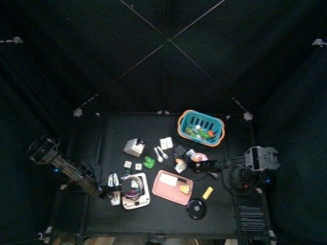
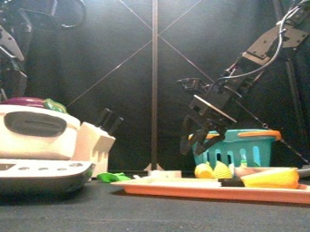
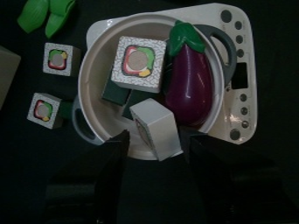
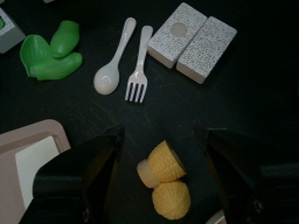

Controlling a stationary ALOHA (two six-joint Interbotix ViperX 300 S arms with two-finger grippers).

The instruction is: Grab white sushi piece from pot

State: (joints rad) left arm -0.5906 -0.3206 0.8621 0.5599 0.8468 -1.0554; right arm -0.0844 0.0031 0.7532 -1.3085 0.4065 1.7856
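Observation:
The pot [image 3: 100, 39] has a pale rim and shows in the left wrist view. It holds a purple eggplant [image 3: 187, 74], a white sushi block with a coloured centre [image 3: 140, 61] and a tilted white sushi piece [image 3: 149, 122]. My left gripper [image 3: 152, 153] is down in the pot, and its jaws stand close on either side of the tilted white sushi piece. In the top view the left gripper [image 1: 124, 191] is over the pot [image 1: 133, 194] at the table's front left. My right gripper [image 4: 163, 144] is open and empty above two yellow pieces [image 4: 163, 164].
Two more sushi blocks [image 3: 56, 59] and a green piece [image 3: 47, 13] lie beside the pot. Under the right gripper are a white spoon [image 4: 111, 66], a fork [image 4: 140, 66], grey speckled blocks [image 4: 193, 39] and a pink tray [image 1: 173, 187]. A teal basket [image 1: 201, 124] stands at the back right.

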